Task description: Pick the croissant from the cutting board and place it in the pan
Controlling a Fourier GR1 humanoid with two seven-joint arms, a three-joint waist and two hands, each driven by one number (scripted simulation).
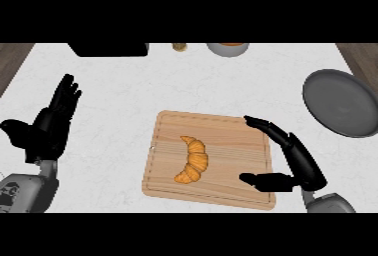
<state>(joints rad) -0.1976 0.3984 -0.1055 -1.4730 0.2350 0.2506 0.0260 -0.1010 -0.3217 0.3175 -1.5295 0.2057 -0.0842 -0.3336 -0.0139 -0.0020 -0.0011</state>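
Observation:
A golden croissant (193,160) lies on the wooden cutting board (229,135) in the middle of the counter, curved and pointing up and down the view. My right hand (295,160) hovers over the board's right edge, open, fingers bent, curving leftward over the board and thumb spread toward the croissant, a short gap away from it. A dark grey pan (343,102) sits at the right edge of the counter, beyond the right hand. My left hand (48,125) rests open at the left, fingers up, well clear of the board.
A black appliance (109,48) stands at the counter's back left. A small brown item (179,47) and a bowl (227,48) sit along the back edge. Dark wood flooring shows beyond both far corners of the white counter.

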